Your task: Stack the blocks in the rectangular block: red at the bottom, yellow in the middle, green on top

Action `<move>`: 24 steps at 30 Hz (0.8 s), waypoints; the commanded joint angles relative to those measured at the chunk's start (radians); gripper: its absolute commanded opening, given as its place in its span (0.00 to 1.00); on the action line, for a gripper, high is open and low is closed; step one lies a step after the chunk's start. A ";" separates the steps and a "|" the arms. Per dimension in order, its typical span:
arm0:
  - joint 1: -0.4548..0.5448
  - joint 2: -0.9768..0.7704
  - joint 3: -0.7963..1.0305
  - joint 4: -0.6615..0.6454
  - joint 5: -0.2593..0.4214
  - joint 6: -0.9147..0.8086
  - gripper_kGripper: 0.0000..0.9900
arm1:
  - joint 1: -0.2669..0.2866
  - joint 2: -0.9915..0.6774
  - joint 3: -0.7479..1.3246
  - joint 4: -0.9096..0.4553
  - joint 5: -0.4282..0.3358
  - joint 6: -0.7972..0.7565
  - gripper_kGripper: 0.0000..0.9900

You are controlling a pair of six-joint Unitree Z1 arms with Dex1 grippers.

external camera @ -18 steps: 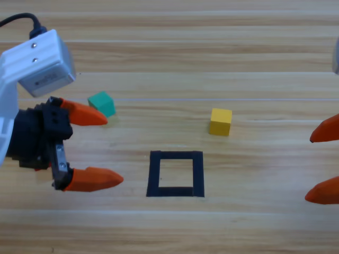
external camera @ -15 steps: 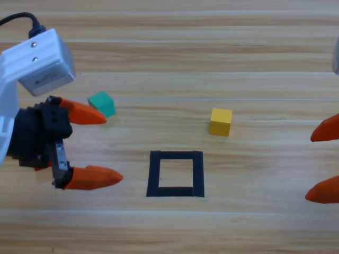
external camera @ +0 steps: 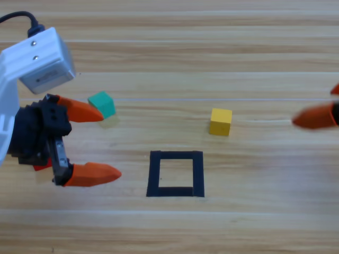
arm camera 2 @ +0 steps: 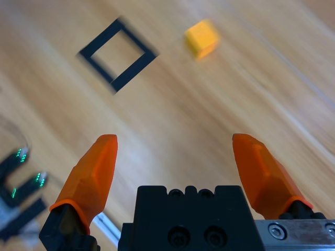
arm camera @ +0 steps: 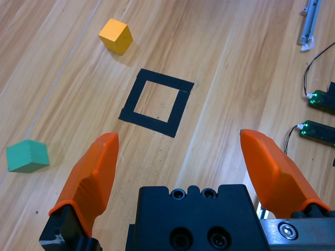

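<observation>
The green cube point(external camera: 101, 103) lies at the left, just beyond the upper jaw of my left gripper point(external camera: 112, 144), which is open and holds nothing. The left wrist view shows that left gripper point(arm camera: 179, 136) open, with the green cube point(arm camera: 27, 156) to the left, the black tape square point(arm camera: 162, 80) ahead and the yellow cube point(arm camera: 115, 35) beyond it. In the high view the yellow cube point(external camera: 220, 121) rests up and right of the tape square point(external camera: 155, 173), which has only wood inside. My right gripper point(arm camera 2: 174, 138) is open at the right edge. The red cube is partly hidden.
Circuit boards with green lights point(arm camera: 320, 99) lie off the table's side past the left gripper, and a metal rail point(arm camera: 309, 21) lies farther along. More lit boards point(arm camera 2: 21, 180) show at the bottom left of the right wrist view.
The right gripper has swung up and inward from the right edge, so one jaw now reaches toward the yellow cube's level. The left gripper has barely shifted. The cubes have not moved.
</observation>
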 commanded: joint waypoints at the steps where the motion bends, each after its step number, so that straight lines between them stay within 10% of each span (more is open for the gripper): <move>1: -0.011 0.005 0.012 0.008 0.012 -0.010 1.00 | 0.015 0.008 0.160 -0.258 -0.193 0.148 0.98; 10: -0.011 0.013 0.013 0.009 0.025 -0.011 1.00 | 0.015 0.109 0.158 -0.325 -0.203 0.298 0.98; 24: -0.011 0.022 0.009 0.011 0.051 -0.031 1.00 | 0.015 0.490 -0.370 0.150 -0.255 0.754 0.99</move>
